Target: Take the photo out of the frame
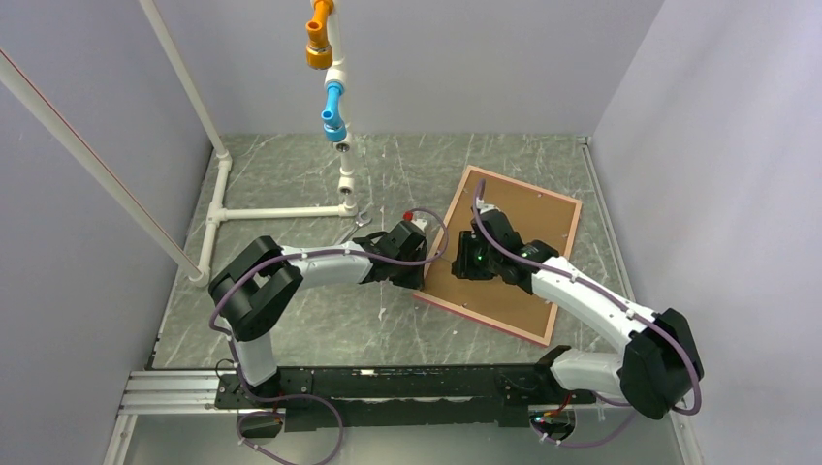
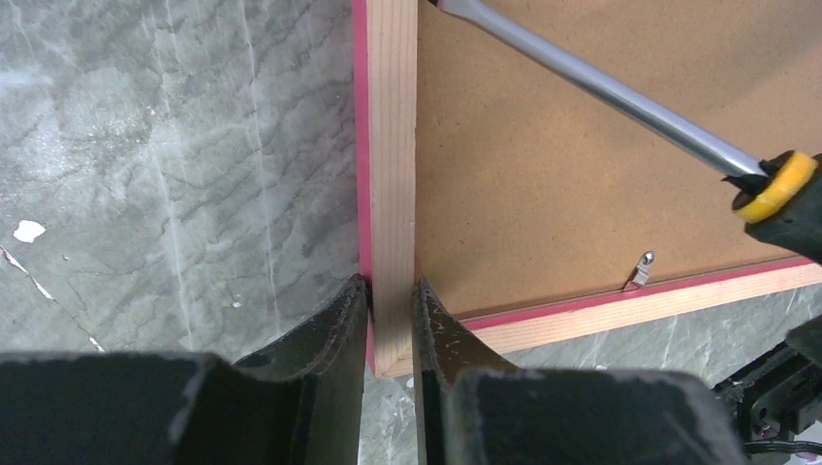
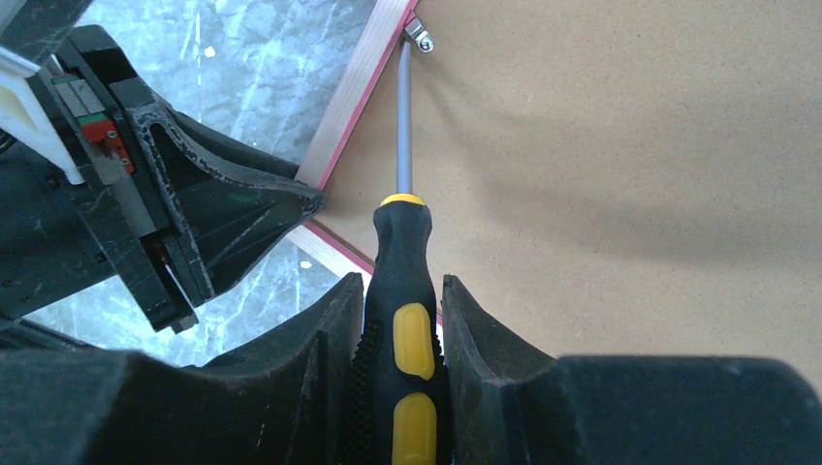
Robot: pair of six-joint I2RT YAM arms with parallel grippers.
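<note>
The frame (image 1: 543,223) lies face down on the table with its brown backing board (image 3: 630,174) up. The photo is hidden beneath that board. My left gripper (image 2: 391,291) is shut on the frame's pink-edged wooden rail (image 2: 393,145), close to the near left corner, one finger on each side. My right gripper (image 3: 404,291) is shut on the black and yellow handle of a screwdriver (image 3: 407,242). Its steel shaft (image 2: 620,102) reaches across the board. The tip touches a small metal clip (image 3: 419,37) at the frame's left rail. Another clip (image 2: 640,269) sits on the near rail.
A white pipe structure (image 1: 281,210) stands at the back left, carrying orange and blue fittings (image 1: 334,102). A wrench (image 1: 357,225) lies beside its foot, close to the left arm. Grey walls close in the table on three sides.
</note>
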